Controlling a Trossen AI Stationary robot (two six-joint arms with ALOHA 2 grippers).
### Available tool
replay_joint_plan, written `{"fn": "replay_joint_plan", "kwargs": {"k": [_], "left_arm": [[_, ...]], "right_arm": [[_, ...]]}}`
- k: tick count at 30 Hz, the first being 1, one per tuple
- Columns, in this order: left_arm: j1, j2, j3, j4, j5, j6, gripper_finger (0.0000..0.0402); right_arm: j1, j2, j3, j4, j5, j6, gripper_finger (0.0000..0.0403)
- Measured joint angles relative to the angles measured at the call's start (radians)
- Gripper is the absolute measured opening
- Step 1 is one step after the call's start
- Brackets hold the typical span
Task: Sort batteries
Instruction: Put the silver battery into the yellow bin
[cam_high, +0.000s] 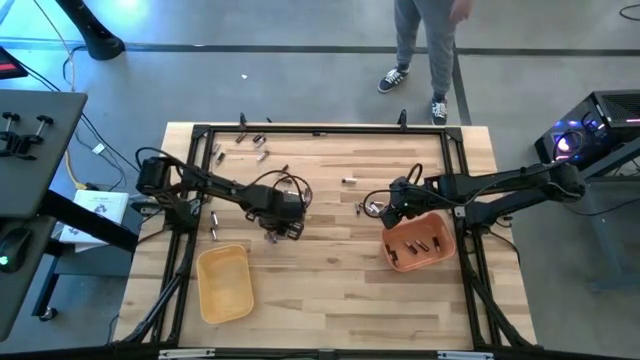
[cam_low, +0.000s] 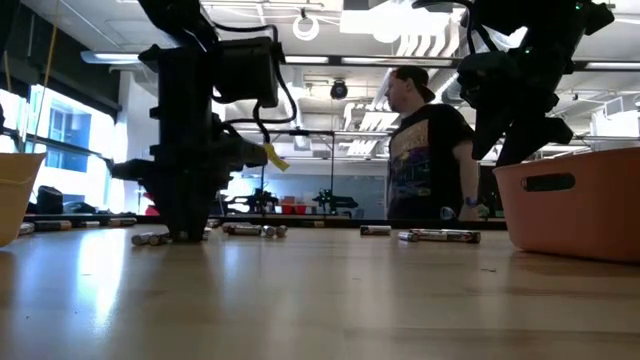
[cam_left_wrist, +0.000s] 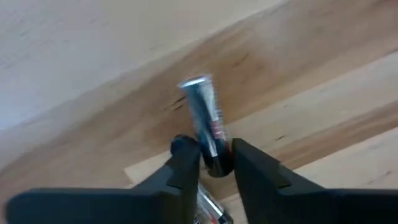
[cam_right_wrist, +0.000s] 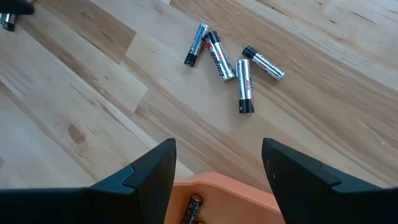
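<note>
High view: left gripper sits low on the worktop, just past the yellow tray's far right corner. Right gripper hovers at the orange tray rim; loose batteries lie scattered near the worktop's far edge, more just beside the orange tray.

Low view: left arm is planted on the worktop among scattered cells; a person stands behind.

Left wrist view: fingers pinch a silver AAA battery lying on the wood, narrowly apart around its near end, apparently mid-closing. Step: grasping one cell. Next probably needs a firm clamp, then lift toward a tray.

Right wrist view: fingers wide apart, empty, over the orange tray, which holds a cell; four AAA batteries lie just beyond its rim.
</note>
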Motion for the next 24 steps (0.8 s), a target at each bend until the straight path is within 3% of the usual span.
{"fn": "replay_joint_plan", "kwargs": {"k": [4, 9, 13, 18, 21, 24], "left_arm": [[0.008, -0.053, -0.003, 0.002, -0.064, 0.058, 0.0012], [0.048, -0.211, -0.003, -0.012, -0.126, 0.123, 0.0003], [0.018, -0.391, 0.000, -0.067, -0.106, 0.199, 0.0000], [-0.159, -0.571, -0.001, -0.235, -0.011, 0.184, 0.0001], [-0.322, -0.615, -0.001, -0.328, 0.032, 0.071, 0.0001], [-0.467, -0.626, -0.001, -0.346, -0.002, -0.081, 0.0001]], "right_arm": [[0.000, 0.000, 0.000, 0.000, 0.000, 0.000, 0.0232], [0.000, 0.000, 0.000, 0.003, -0.001, 0.000, 0.0232], [0.000, 0.000, 0.000, 0.004, 0.000, 0.000, 0.0232], [0.000, 0.000, 0.000, 0.005, 0.023, 0.000, 0.0232], [0.000, 0.000, 0.000, 0.005, 0.027, 0.000, 0.0232], [0.000, 0.000, 0.000, 0.008, 0.027, 0.000, 0.0232]]}}
